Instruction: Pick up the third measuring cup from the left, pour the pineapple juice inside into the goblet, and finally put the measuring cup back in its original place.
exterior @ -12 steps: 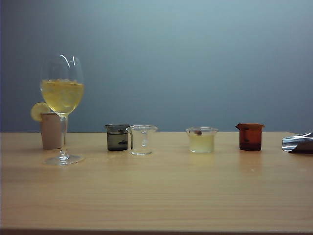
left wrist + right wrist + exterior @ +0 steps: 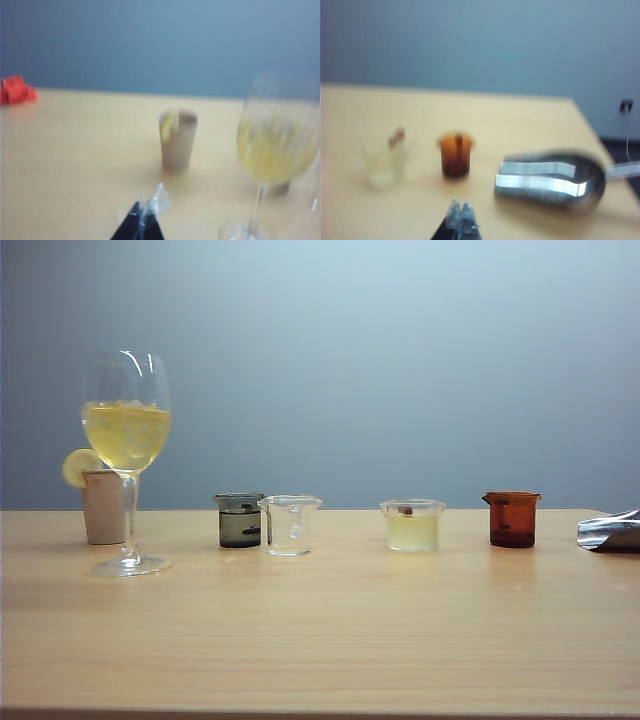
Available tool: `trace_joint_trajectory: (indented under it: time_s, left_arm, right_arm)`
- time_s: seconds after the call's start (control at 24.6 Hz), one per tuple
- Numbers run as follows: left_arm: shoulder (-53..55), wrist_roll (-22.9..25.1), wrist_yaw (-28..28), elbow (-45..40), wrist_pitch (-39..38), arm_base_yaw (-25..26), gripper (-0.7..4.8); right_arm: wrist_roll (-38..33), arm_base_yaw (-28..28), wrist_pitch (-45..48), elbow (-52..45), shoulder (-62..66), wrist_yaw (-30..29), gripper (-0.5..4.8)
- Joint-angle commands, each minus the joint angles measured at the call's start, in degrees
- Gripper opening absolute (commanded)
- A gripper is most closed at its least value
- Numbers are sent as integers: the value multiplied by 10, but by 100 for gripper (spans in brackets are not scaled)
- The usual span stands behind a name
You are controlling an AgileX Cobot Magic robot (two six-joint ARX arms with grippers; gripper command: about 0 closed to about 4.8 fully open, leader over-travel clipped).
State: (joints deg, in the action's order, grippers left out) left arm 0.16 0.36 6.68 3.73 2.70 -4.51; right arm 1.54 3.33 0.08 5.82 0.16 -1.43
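On my surface I see a beige lemon-slice cup, smoky-grey beaker, clear beaker, amber beaker, steel scoop and something red.

The table is seen level and front-on from the exterior view, while the goblet is viewed low and close past the left gripper, and the third measuring cup past the right gripper.
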Motion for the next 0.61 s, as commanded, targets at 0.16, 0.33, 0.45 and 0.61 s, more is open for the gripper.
trace_joint_trajectory:
  time_s: [0.16,0.33,0.45,0.61]
  left_arm:
    - [39,-4,1,161,-54,1,-5]
    - [117,-5,-22,241,-65,1,-5]
    - [200,-30,-76,304,-70,1,-5]
    - [285,-59,-128,367,-96,-1,-5]
  right_arm:
    - [0,0,-28,131,44,30,-2]
    - [0,0,-28,199,126,28,-2]
    - [-4,0,-19,259,216,27,-2]
    - [-35,3,50,283,304,15,-2]
